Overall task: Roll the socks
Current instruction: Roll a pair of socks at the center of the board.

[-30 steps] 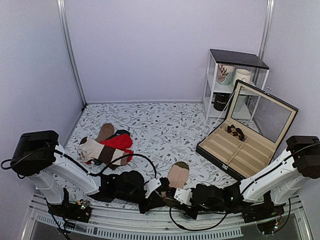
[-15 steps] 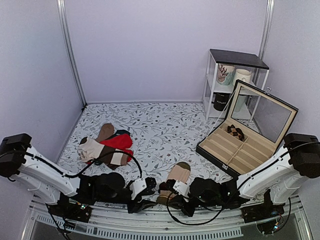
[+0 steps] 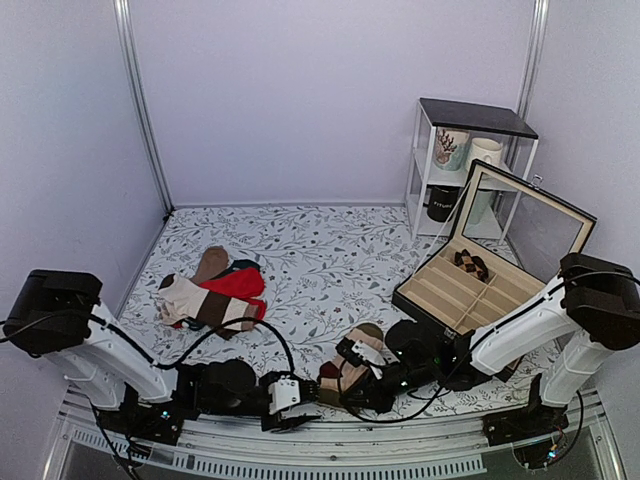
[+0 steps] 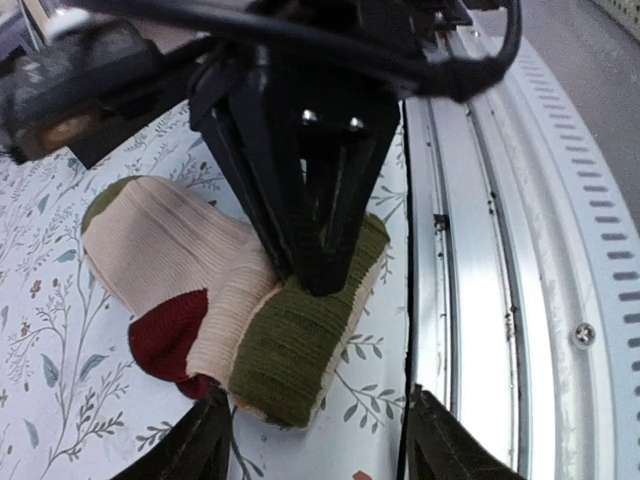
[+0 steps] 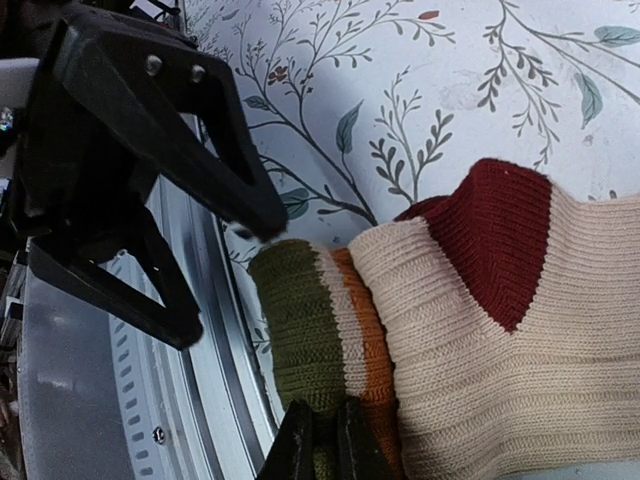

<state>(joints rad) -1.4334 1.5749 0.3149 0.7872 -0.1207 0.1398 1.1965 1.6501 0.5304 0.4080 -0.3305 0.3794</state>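
Tan socks [image 4: 200, 290] pinched in right tool [image 5: 325, 430], left tool [image 4: 315, 445] spread beside

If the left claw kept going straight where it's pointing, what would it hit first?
Probably the olive cuff of the socks, right ahead of the open left gripper; the right gripper pinches it.

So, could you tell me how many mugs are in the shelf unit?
3, all in the shelf unit: a floral mug and a cream mug side by side, a black mug below. The box lid may hide more.
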